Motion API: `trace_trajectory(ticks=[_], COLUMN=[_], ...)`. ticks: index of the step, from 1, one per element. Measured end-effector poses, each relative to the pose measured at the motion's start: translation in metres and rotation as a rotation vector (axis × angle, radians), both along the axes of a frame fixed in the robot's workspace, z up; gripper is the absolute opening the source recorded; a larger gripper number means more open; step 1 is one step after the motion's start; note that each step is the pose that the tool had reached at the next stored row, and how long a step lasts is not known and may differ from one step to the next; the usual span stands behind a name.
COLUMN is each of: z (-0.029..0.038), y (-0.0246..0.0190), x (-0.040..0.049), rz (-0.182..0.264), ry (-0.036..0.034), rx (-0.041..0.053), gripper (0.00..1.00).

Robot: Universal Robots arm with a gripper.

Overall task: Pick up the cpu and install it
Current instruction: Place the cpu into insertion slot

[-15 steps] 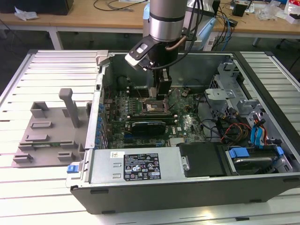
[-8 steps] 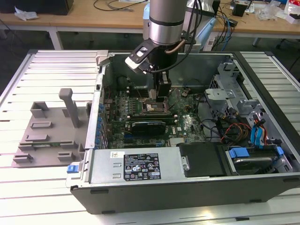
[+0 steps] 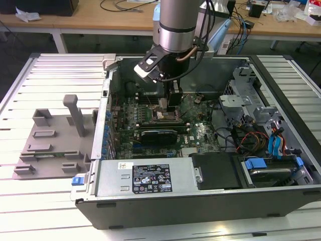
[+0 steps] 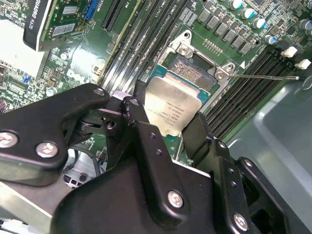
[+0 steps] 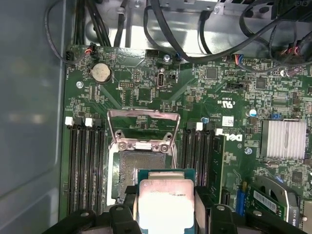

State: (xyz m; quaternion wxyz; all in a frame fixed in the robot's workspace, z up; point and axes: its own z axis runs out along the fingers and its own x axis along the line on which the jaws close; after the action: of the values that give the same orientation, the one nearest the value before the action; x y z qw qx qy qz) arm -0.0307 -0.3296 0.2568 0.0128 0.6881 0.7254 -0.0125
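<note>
- The gripper (image 3: 173,103) reaches down inside the open computer case (image 3: 200,206), over the middle of the motherboard (image 3: 200,133).
- Claw state: the two black fingers (image 4: 139,122) are clenched on opposite edges of the cpu (image 4: 173,105), which sits between them with its silver-grey top facing the cameras.
- Location of the cpu: it is over the near part of the socket (image 4: 192,68), partly covering it. The pictures do not show whether it touches the socket.
- The first wrist view shows the cpu (image 5: 165,207) square-on in the gripper (image 5: 165,214). Beyond it are the exposed socket (image 5: 129,170) and the metal load plate (image 5: 144,126), which is swung up and open.
- The same view shows memory slots (image 5: 85,165) on both sides of the socket, a coin cell (image 5: 101,72) and a finned heatsink (image 5: 285,139).
- The second wrist view looks obliquely past the finger linkage. It shows a thin metal lever (image 4: 263,76) reaching out from a corner of the socket.
- The exterior view gives the wider layout. A long black expansion card (image 3: 158,134) lies just beside the socket area, and a grey moulded fixture (image 3: 55,145) rests on the slatted table (image 3: 50,75) at the exterior view's left, right beside the case.
</note>
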Motion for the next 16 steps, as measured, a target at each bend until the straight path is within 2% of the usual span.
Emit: trace_trajectory(ticks=[3,8,11,14,16], z=[-0.0037,-0.0083,-0.0101,-0.0131,-0.0141], y=[0.0002,0.0033,0.0073,0.0145,0.0156], x=[0.0,0.0,0.0,0.0,0.0], rz=[0.0,0.0,0.0,0.0,0.0], ry=[0.0,0.0,0.0,0.0,0.0], rx=[0.0,0.0001,0.0,0.0,0.0], gripper=[0.55,0.55,0.55,0.55,0.55])
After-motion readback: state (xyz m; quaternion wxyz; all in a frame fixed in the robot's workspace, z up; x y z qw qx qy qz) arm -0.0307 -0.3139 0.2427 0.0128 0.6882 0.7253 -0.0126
